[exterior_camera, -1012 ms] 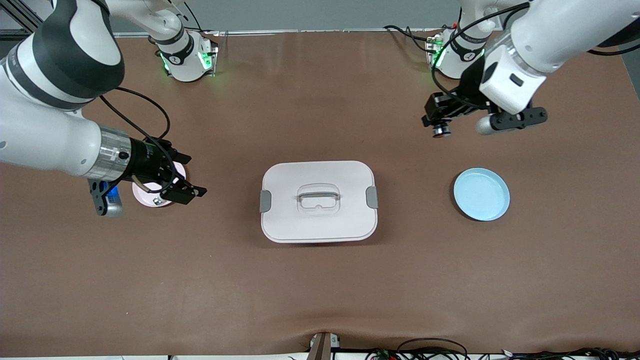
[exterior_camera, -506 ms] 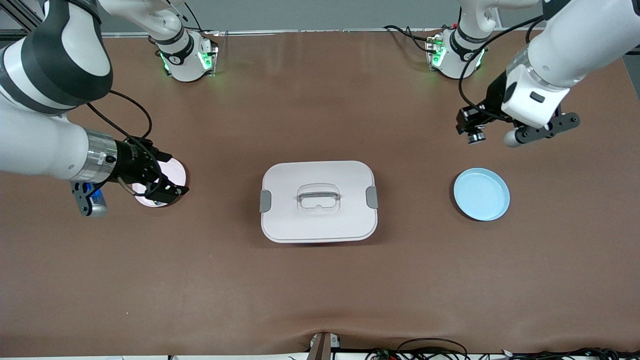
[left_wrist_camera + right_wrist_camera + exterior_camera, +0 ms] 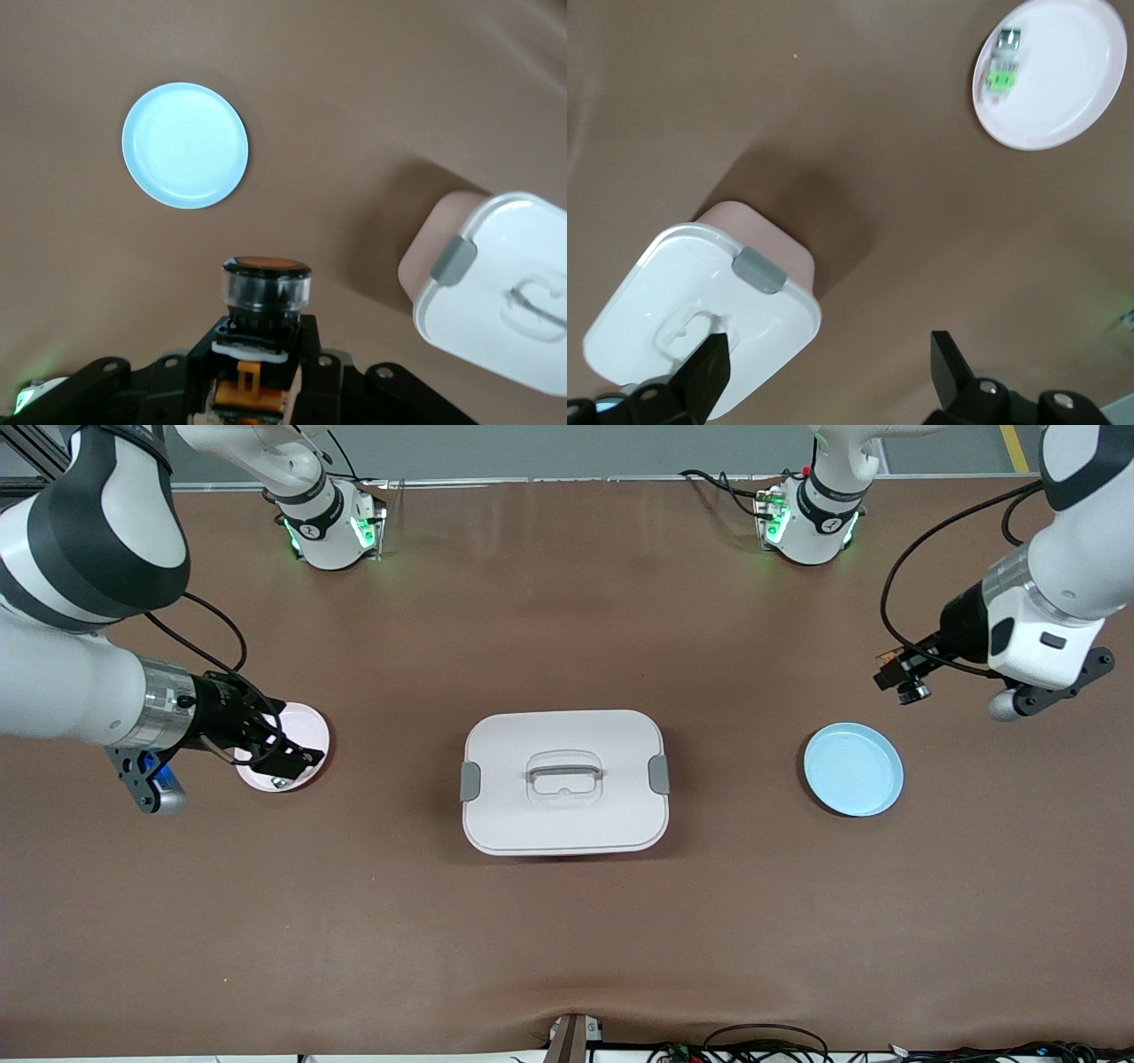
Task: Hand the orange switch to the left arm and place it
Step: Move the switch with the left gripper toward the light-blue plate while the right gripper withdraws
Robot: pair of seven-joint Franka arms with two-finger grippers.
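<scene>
Left gripper (image 3: 897, 680) clamped on orange switch (image 3: 264, 282), right gripper (image 3: 288, 762) spread wide, empty.

Worktop (image 3: 567, 939): brown matte cloth cover, slight wrinkle at the edge nearest the front camera.
Light blue round plate (image 3: 853, 769): flat on the worktop toward the left arm's end, nothing on it; also seen at (image 3: 185, 144).
Pale pink round plate (image 3: 306, 731): flat on the worktop toward the right arm's end; also seen at (image 3: 1052, 73).
Small green-and-silver switch (image 3: 1002, 65): lying on the pink plate, near its rim.
Black cables (image 3: 762, 1045): bundled along the worktop edge nearest the front camera.
</scene>
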